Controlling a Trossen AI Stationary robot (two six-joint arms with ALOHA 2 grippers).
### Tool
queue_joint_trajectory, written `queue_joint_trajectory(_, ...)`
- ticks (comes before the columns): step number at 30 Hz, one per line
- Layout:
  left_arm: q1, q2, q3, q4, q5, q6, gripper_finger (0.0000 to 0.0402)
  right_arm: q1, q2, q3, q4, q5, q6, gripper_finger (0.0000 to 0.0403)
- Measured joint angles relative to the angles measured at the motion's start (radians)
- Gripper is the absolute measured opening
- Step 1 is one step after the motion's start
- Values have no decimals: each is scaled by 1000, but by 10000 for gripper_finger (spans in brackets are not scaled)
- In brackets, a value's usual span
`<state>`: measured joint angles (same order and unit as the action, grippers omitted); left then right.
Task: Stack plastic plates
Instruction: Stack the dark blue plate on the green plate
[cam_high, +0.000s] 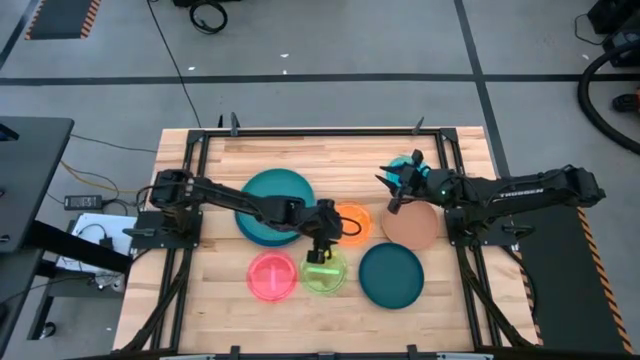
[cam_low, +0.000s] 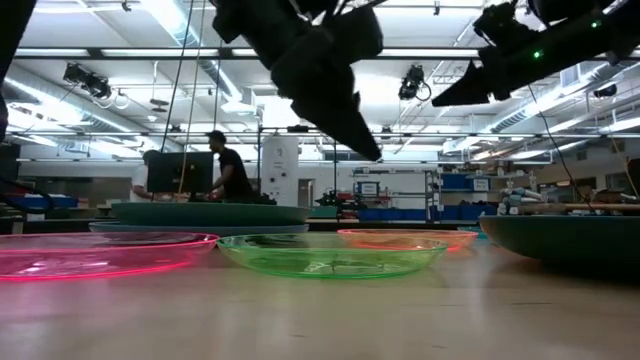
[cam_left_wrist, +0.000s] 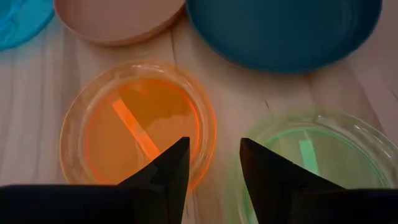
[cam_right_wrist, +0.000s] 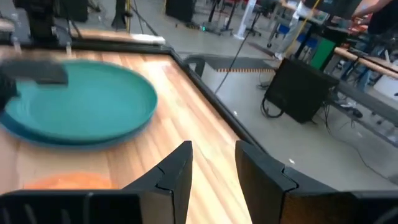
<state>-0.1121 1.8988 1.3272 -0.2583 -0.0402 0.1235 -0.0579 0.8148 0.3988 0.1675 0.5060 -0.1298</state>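
Note:
My left gripper (cam_high: 322, 250) is open and empty, above the table, over the gap between the orange plate (cam_left_wrist: 140, 127) and the neon green plate (cam_left_wrist: 311, 155). My right gripper (cam_high: 388, 193) is open and empty, raised above the table near the cyan plate (cam_high: 405, 165), which it partly hides. The teal plate (cam_high: 275, 200) rests on the blue plate (cam_right_wrist: 37, 134). The brown plate (cam_high: 412, 226), dark teal plate (cam_high: 391, 276), pink plate (cam_high: 272, 276), orange and green plates lie flat on the table, the brown and dark teal ones touching.
A black frame rail (cam_high: 320, 131) runs along the table's far edge and down both sides. Bare wood (cam_high: 330, 160) shows along the far side and the near edge. A person (cam_low: 232, 170) stands in the room far behind the table.

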Motion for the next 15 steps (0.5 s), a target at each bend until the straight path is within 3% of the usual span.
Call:
queue_joint_trajectory(8, -15, 123, 155, -143, 9, 150, 149, 36, -47, 1, -135, -27, 170, 132)
queue_joint_trajectory(15, -58, 164, 218, -123, 12, 350, 149, 92, -95, 0, -299, -60, 403, 132)
